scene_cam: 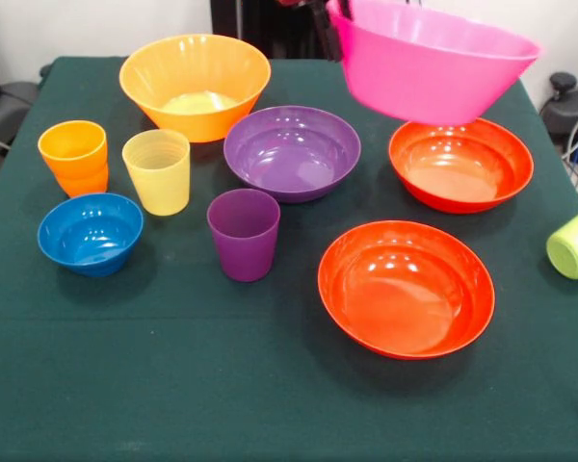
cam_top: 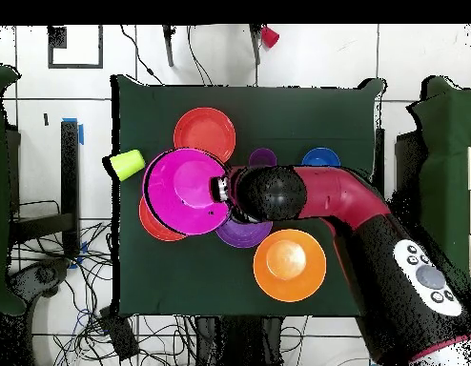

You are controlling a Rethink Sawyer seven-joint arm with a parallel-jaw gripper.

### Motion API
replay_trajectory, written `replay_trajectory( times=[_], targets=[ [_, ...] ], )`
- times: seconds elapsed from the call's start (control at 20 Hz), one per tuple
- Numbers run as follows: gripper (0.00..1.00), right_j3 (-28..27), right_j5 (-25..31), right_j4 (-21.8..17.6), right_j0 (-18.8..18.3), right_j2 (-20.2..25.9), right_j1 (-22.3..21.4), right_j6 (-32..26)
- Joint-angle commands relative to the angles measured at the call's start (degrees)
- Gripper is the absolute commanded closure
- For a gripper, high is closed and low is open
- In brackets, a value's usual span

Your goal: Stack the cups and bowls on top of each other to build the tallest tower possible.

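My gripper (scene_cam: 338,12) is shut on the rim of the large pink bowl (scene_cam: 429,60) and holds it tilted in the air, above the far red-orange bowl (scene_cam: 460,166). In the overhead view the gripper (cam_top: 220,189) grips the pink bowl (cam_top: 185,191), which covers most of that red-orange bowl (cam_top: 150,222). A second red-orange bowl (scene_cam: 406,287) sits nearer the camera. The purple bowl (scene_cam: 291,151), yellow-orange bowl (scene_cam: 195,85) and blue bowl (scene_cam: 90,232) stand apart. The orange cup (scene_cam: 74,157), yellow cup (scene_cam: 157,170) and purple cup (scene_cam: 243,233) stand upright. A lime green cup (scene_cam: 575,241) lies on its side.
The dark green table (scene_cam: 173,385) has bare cloth along its front edge. The arm (cam_top: 325,195) reaches over the purple bowl (cam_top: 244,233). Cables lie on the floor around the table, and a red cup (cam_top: 269,36) lies off the table.
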Motion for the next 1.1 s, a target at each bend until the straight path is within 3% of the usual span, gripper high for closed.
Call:
replay_trajectory(
  times=[0.05, 0.4, 0.7, 1.1],
  targets=[
    [1.0, -10.6, 12.2, 2.1, 7.1, -4.0, -2.4, 7.5],
    [1.0, -12.3, 9.8, 3.7, 9.2, -5.8, -0.9, 9.9],
    [1.0, -16.9, 11.8, 3.5, 10.8, -6.6, 2.3, 6.6],
    [1.0, -15.9, 9.9, 4.6, 6.2, -5.2, 9.0, 0.3]
  ],
)
